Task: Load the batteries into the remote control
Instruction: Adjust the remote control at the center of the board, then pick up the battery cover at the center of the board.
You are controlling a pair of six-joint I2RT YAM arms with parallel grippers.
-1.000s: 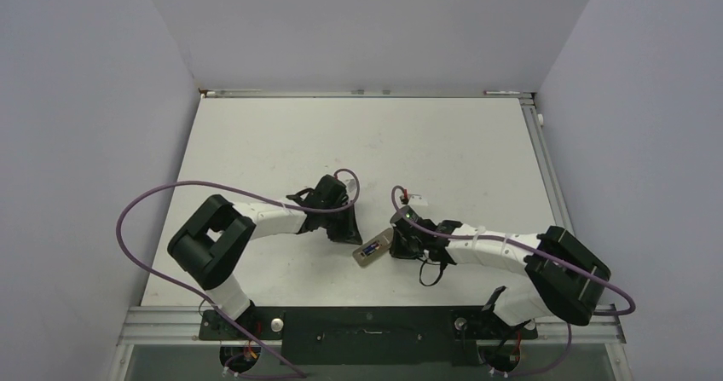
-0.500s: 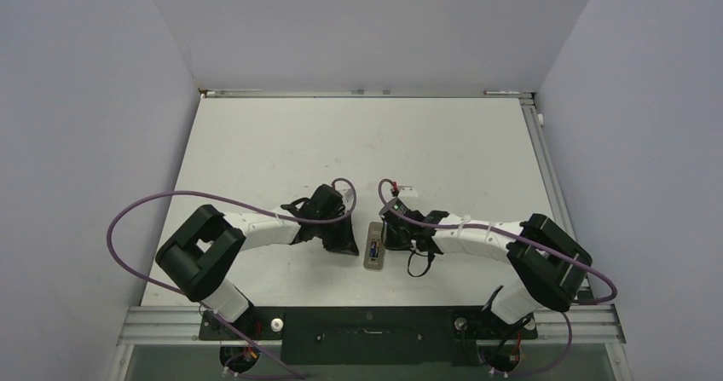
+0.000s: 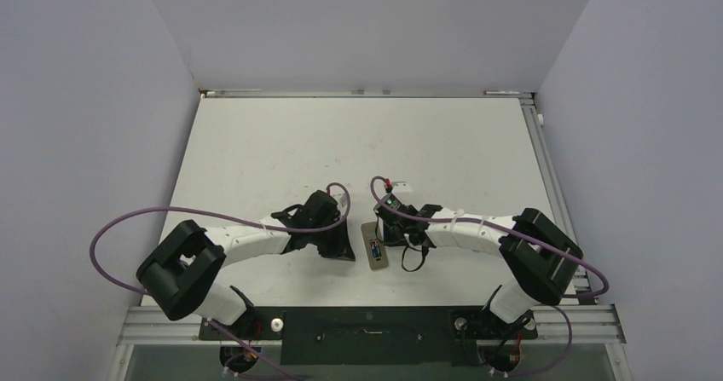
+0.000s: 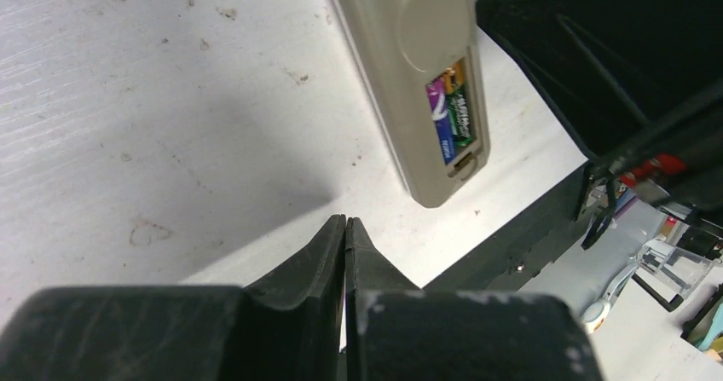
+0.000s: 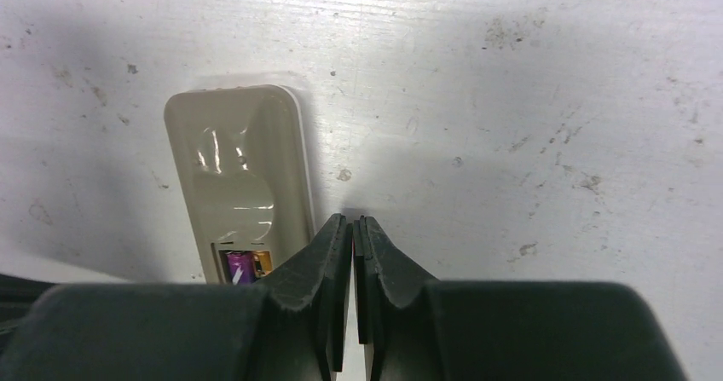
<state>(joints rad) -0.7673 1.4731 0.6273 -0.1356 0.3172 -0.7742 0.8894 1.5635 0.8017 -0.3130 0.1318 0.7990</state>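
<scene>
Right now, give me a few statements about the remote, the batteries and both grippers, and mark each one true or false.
1. The remote control lies back-up on the table. True.
2. The left gripper holds a battery. False: it is shut on nothing.
3. The batteries sit in the remote's recess. True.
4. The right gripper is wide open. False: it is shut, beside the remote.

A: How is the remote control [image 4: 405, 83] finished?
B: Smooth beige plastic, faintly glossy, is seen; the batteries [image 4: 448, 117] are wrapped in a glossy printed skin.
A: And the table [image 5: 511, 100]?
B: A matt white surface, scuffed and speckled, is shown.
</scene>
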